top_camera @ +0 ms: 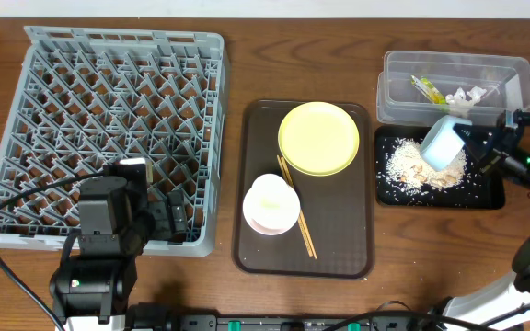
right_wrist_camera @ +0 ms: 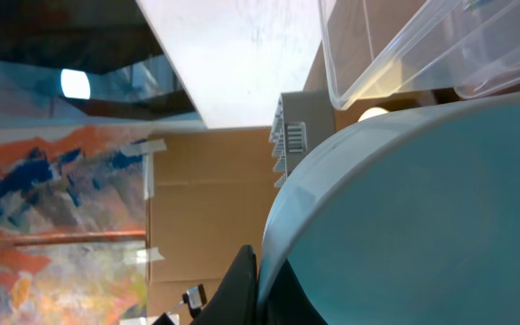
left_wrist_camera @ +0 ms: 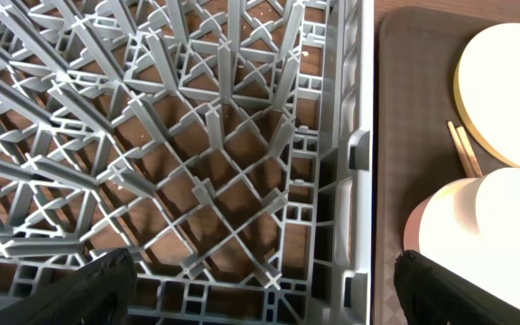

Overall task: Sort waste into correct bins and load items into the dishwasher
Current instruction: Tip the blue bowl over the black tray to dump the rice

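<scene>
We have the right gripper (top_camera: pixel 473 141) clamped on the rim of the light blue bowl (top_camera: pixel 443 144). The bowl is tipped mouth-down directly ahead of the fingers, over the black tray (top_camera: pixel 488 196). Food scraps (top_camera: pixel 410 167) lie heaped below the bowl. To finish emptying it well, we judge that the bowl needs a steeper tilt and a gentle shake. It should be held low so no grains bounce past the tray edge or into the clear tub (top_camera: pixel 455 58) just beyond. The left gripper (left_wrist_camera: pixel 269 293) hovers spread and empty above a corner of the dish rack (left_wrist_camera: pixel 215 144).
</scene>
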You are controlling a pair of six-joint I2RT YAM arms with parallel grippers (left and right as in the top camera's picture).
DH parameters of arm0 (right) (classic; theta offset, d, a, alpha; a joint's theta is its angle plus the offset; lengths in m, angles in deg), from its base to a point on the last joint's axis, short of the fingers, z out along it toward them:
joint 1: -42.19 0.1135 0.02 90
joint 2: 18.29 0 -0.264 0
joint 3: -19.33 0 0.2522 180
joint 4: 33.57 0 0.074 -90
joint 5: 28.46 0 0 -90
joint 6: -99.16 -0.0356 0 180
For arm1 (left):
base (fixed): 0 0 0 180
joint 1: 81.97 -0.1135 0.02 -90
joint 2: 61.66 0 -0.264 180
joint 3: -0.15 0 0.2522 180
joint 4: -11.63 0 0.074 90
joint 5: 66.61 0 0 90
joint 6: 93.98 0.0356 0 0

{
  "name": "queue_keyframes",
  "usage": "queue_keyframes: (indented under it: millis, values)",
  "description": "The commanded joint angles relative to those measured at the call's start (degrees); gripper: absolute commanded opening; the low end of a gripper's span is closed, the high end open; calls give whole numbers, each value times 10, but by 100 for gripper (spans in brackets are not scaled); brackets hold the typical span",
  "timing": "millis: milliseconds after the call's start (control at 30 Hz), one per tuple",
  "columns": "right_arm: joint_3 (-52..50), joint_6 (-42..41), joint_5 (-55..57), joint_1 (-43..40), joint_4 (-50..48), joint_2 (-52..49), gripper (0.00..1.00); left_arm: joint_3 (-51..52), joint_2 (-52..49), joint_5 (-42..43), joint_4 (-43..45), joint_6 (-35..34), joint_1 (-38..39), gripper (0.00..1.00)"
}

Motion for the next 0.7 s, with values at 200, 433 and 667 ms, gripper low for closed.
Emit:
queue_keyframes:
  millis: [200,433,667]
  values:
    - [6,44,50,71,26,0,1,-8,1,1,-2,-1,1,93]
    - [7,95,-16,88,-6,6,1,-8,1,1,-2,0,1,93]
    - [7,124,9,98,23,9,1,-8,0,1,-1,0,1,93]
